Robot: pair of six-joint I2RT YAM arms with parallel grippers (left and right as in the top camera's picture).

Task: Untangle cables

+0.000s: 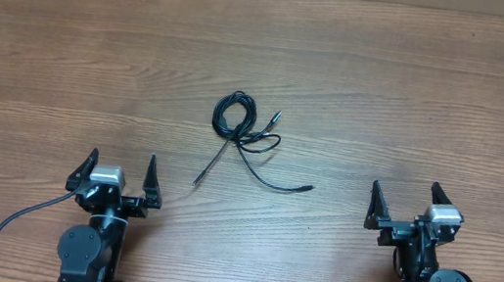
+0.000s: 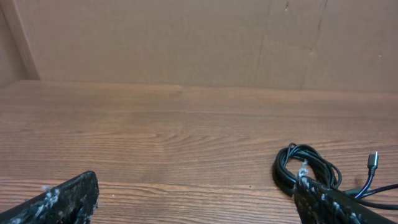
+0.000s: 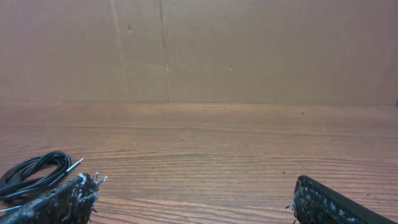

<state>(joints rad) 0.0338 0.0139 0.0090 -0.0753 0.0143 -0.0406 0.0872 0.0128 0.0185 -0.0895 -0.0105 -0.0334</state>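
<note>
Tangled cables point(image 1: 245, 135) lie at the middle of the wooden tabletop point(image 1: 66, 56), held by neither arm.

The thin black cords form a small coiled loop with strands crossing below it. One loose end trails toward the lower left, another toward the lower right, and a silver-tipped plug point(image 1: 275, 120) sticks out at the bundle's upper right. The left end effector point(image 1: 122, 155) and the right end effector point(image 1: 405, 185) sit near the front edge, well apart from the bundle on either side, each with its fingers spread wide and gripping nothing. The left wrist view shows the coil at its lower right, partly behind one finger; the right wrist view shows it at its lower left. A cardboard wall point(image 2: 186, 37) stands behind the tabletop.
</note>
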